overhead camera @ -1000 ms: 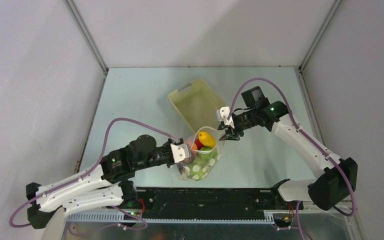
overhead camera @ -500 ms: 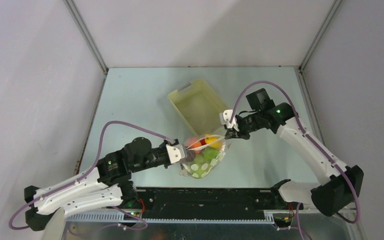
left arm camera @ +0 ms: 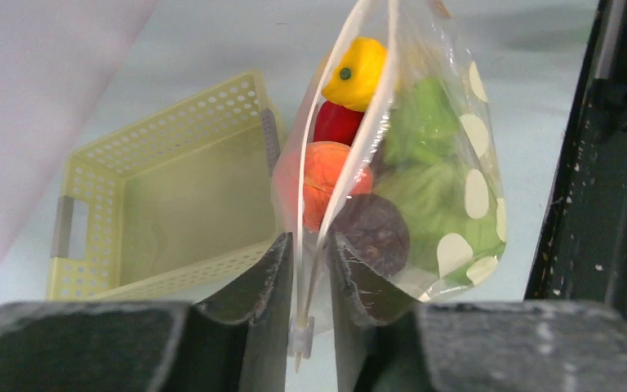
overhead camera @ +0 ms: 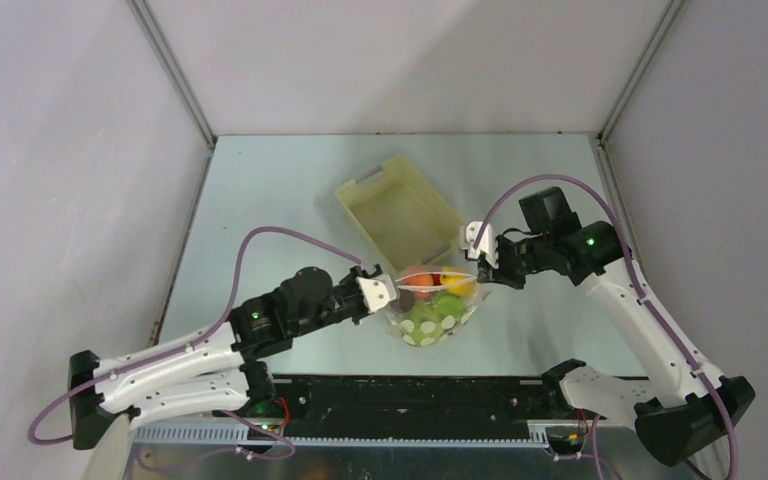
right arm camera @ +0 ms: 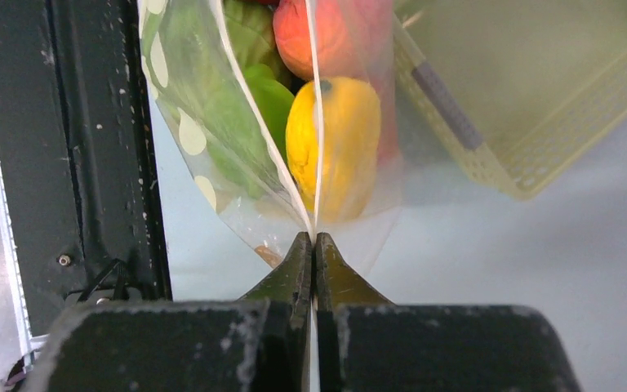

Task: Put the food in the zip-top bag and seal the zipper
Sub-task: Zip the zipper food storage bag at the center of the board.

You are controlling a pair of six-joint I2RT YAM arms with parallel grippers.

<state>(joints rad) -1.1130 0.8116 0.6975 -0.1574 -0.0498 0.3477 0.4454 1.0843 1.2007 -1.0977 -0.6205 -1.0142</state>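
The zip-top bag (overhead camera: 428, 318), clear with white dots, hangs stretched between my two grippers just off the table. The food is inside it: a yellow piece (left arm camera: 357, 72), a red pepper (left arm camera: 336, 122), a peach (left arm camera: 326, 175), a dark red apple (left arm camera: 373, 233) and green pieces (left arm camera: 424, 122). My left gripper (overhead camera: 385, 296) (left arm camera: 310, 245) stands narrowly open around the zipper (left arm camera: 367, 139) at the bag's left end, with a small gap on each side. My right gripper (overhead camera: 480, 263) (right arm camera: 313, 238) is shut on the bag's right end, where the zipper (right arm camera: 314, 122) strips meet. The mouth is slightly parted in the middle.
The pale yellow slotted basket (overhead camera: 360, 195) sits empty just behind the bag, and shows in the left wrist view (left arm camera: 90, 269) and the right wrist view (right arm camera: 473, 155). The black rail (overhead camera: 410, 395) of the arm bases runs close in front of the bag.
Both grippers and the bag have moved to the right. The bag's mouth has been pulled from a wide loop into a narrow, nearly straight line.
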